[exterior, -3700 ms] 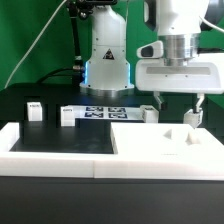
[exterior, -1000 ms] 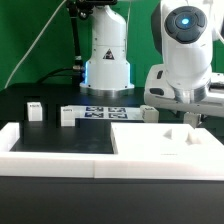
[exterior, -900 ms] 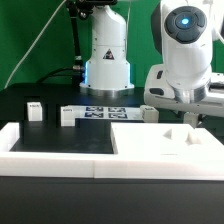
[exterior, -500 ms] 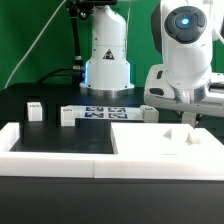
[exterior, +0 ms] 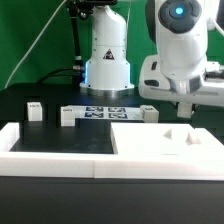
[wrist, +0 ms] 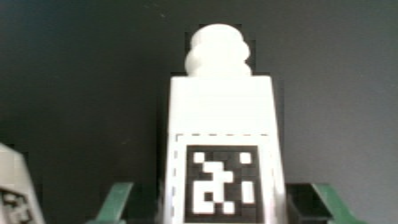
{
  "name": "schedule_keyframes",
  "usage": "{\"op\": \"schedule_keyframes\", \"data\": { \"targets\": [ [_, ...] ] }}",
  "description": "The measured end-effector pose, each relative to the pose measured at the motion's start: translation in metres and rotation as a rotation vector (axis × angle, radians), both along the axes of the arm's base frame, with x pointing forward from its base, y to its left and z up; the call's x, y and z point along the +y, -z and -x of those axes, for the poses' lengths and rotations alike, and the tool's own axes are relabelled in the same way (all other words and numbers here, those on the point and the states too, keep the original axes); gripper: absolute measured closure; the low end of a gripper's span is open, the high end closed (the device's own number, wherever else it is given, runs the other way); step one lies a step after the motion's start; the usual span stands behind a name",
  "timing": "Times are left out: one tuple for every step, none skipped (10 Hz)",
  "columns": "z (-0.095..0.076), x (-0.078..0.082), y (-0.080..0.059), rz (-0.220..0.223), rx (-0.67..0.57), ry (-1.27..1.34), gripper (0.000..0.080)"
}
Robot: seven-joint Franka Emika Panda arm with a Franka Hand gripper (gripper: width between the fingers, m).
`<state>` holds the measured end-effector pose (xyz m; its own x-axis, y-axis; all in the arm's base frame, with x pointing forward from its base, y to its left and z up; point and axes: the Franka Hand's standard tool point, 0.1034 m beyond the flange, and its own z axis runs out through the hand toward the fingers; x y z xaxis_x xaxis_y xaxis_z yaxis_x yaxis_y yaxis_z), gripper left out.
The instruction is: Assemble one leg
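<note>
In the wrist view a white leg (wrist: 222, 120) lies lengthwise between my gripper's (wrist: 222, 205) two greenish fingers (wrist: 125, 200). Its black-and-white tag faces the camera and its rounded screw end points away, over the dark table. The gripper is shut on the leg. In the exterior view the gripper (exterior: 188, 108) hangs tilted at the exterior view's right, just above the table behind the large white panel (exterior: 165, 150). The arm mostly hides the held leg there.
Three more legs stand on the table: one at the exterior view's left (exterior: 33, 110), one beside the marker board (exterior: 67, 115), one right of it (exterior: 148, 113). The marker board (exterior: 105, 112) lies mid-table. A white border rail (exterior: 50, 152) runs along the front.
The arm stood still, tilted low at the leg, then rose and shifted slightly toward the exterior view's left. 3.7 s ago the gripper was upright and open around the leg.
</note>
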<state>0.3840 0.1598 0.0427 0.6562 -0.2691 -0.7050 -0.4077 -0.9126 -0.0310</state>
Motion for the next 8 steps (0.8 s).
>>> {"op": "schedule_keyframes", "data": {
  "targets": [
    [-0.003,-0.002,-0.017,-0.008,0.001,-0.003,0.0509],
    [-0.009,-0.003,-0.035,-0.013,-0.013,-0.011,0.0509],
    [-0.017,-0.001,-0.05,-0.014,-0.049,-0.016,0.0509],
    [-0.017,-0.001,-0.049,-0.013,-0.052,-0.015,0.0509],
    [-0.018,-0.001,-0.048,-0.008,-0.063,-0.012,0.0509],
    [-0.029,0.001,-0.046,0.025,-0.175,0.006,0.0509],
    [-0.024,-0.001,-0.046,0.037,-0.225,-0.015,0.0509],
    [-0.023,-0.015,-0.034,0.069,-0.29,-0.072,0.0509]
  ]
}}
